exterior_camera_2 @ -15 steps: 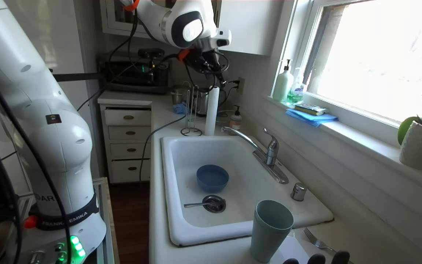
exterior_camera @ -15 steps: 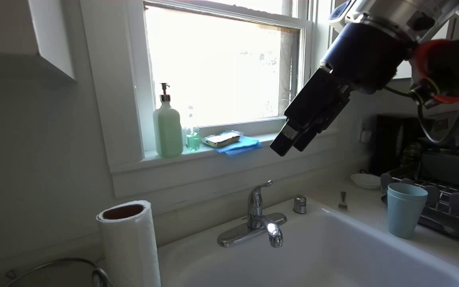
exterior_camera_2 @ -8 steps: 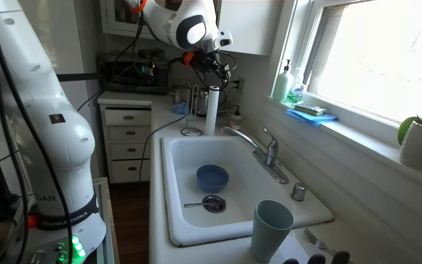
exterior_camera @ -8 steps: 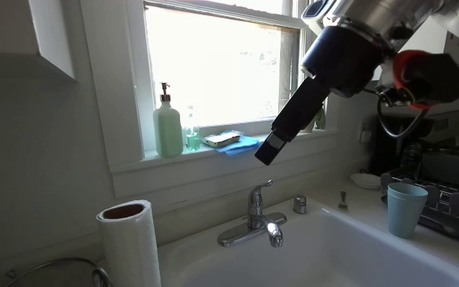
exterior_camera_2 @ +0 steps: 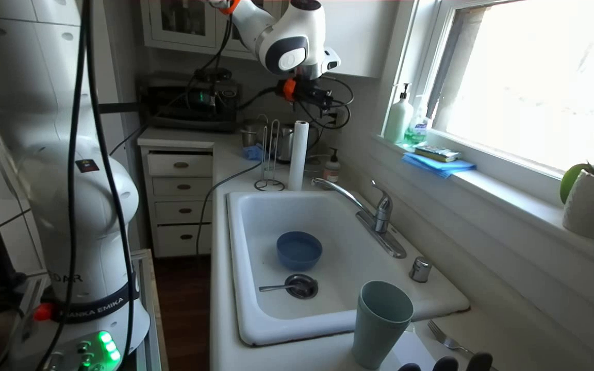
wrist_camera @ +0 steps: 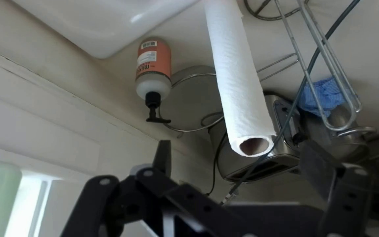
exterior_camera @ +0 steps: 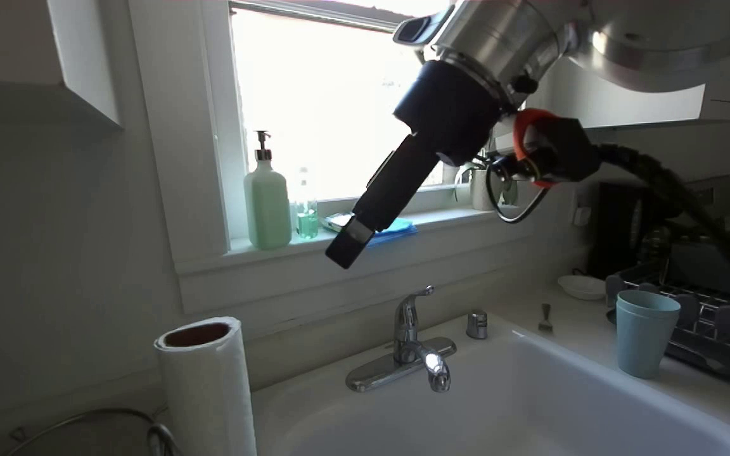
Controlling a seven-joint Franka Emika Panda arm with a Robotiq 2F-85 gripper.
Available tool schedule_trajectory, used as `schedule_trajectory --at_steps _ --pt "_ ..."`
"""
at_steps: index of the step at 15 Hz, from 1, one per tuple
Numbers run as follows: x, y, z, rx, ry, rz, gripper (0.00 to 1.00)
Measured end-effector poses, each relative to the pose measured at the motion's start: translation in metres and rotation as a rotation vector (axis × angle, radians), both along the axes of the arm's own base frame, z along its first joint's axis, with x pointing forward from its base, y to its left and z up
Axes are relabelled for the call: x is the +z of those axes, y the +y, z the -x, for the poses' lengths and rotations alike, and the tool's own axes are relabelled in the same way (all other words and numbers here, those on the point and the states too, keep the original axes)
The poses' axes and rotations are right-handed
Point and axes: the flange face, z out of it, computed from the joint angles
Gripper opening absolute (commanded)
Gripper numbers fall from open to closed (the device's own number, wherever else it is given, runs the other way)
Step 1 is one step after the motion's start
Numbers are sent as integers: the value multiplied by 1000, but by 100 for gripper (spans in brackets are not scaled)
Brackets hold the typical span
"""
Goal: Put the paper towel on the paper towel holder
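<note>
Paper towel [wrist_camera: 240, 75] stands upright on the table [exterior_camera_2: 220, 268], just beside the wire holder [wrist_camera: 328, 59] and not on it, as the end effector [exterior_camera: 345, 246] hangs apart from it, released and grasping nothing. In an exterior view, the end effector slants down toward 7 o'clock, while the top of the paper towel is at about 8 o'clock from its tip and lower; the long axis is vertical, so the two do not line up. The coming move likely calls for a reach that way and a drop, bringing a finger to each side of that axis near the top; an off-center push could tip the tall, narrow cylinder. In the wrist view, the paper towel runs from 12 o'clock toward half past 5, its cardboard core [wrist_camera: 254, 146] facing the camera between widely parted fingers [wrist_camera: 163, 158]: one at the core's 9 o'clock, the other, seemingly closer, between 3 and 4. How much depth separates tip and paper towel cannot be told exactly. The holder is at the paper towel's 3 o'clock there and a pump bottle [wrist_camera: 153, 74] at its 9, neighbors that probably leave the fingers limited room lower down.
</note>
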Motion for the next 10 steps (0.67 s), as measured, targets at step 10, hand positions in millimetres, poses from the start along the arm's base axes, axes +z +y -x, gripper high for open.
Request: schedule_trajectory --at_steps 10 --pt "-21 36 -51 156 8 20 100"
